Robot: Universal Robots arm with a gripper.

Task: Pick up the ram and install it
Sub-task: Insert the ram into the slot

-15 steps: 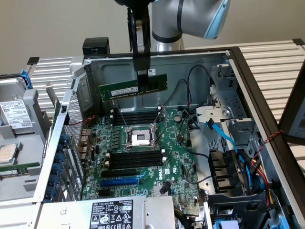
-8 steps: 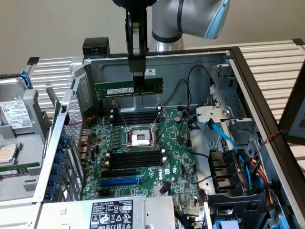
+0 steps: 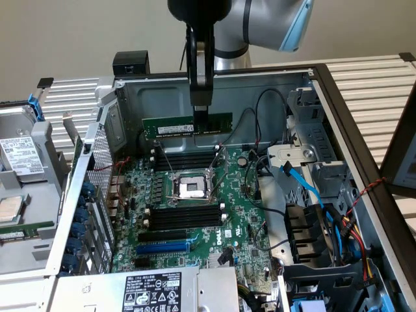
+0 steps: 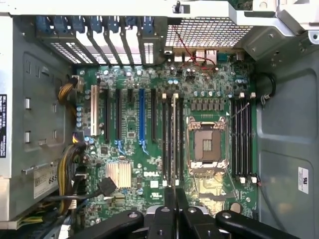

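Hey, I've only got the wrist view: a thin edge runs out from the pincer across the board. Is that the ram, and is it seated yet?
Observer: It's the ram, hanging level in the air above the motherboard, in no slot.
Operator: Where is it gripped?
Observer: The pincer is shut on it from above, off middle toward the exterior view's right.
Operator: Which face shows?
Observer: The side with the white label faces the exterior camera.

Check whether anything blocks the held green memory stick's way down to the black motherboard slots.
Nothing visible does. The gripper holds the thin green ram stick in open air above the long black slots, which are empty.
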